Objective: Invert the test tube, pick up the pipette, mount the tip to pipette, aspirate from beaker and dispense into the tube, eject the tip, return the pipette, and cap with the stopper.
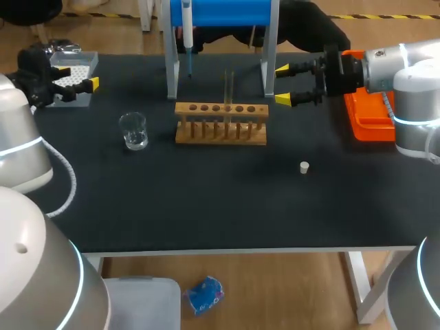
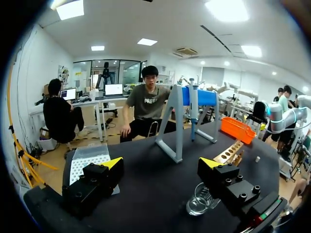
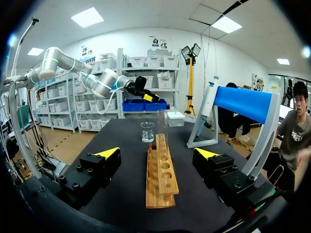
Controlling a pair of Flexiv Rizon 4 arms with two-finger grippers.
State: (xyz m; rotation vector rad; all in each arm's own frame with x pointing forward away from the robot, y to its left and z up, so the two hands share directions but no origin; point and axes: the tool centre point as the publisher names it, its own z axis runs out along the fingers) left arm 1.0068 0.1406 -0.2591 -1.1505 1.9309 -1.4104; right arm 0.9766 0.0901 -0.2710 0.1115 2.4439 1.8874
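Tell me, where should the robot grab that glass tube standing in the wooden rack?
Probably the bare upper part of the test tube, which stands upright above the rack. Come level from the right, where the open right gripper faces it.

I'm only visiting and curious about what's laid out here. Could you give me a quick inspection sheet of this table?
surface: black table.
job's things: test tube stands in the wooden rack; glass beaker left of it; white stopper lies loose nearer the front; pipette hangs on the blue stand; tip box at the back left corner.
clutter: orange tray at the right edge.
grippers: left gripper open, by the tip box; right gripper open, beside the rack's right end; both empty.
cables: white cable along the left arm.
surroundings: nothing seen reaching over the table.
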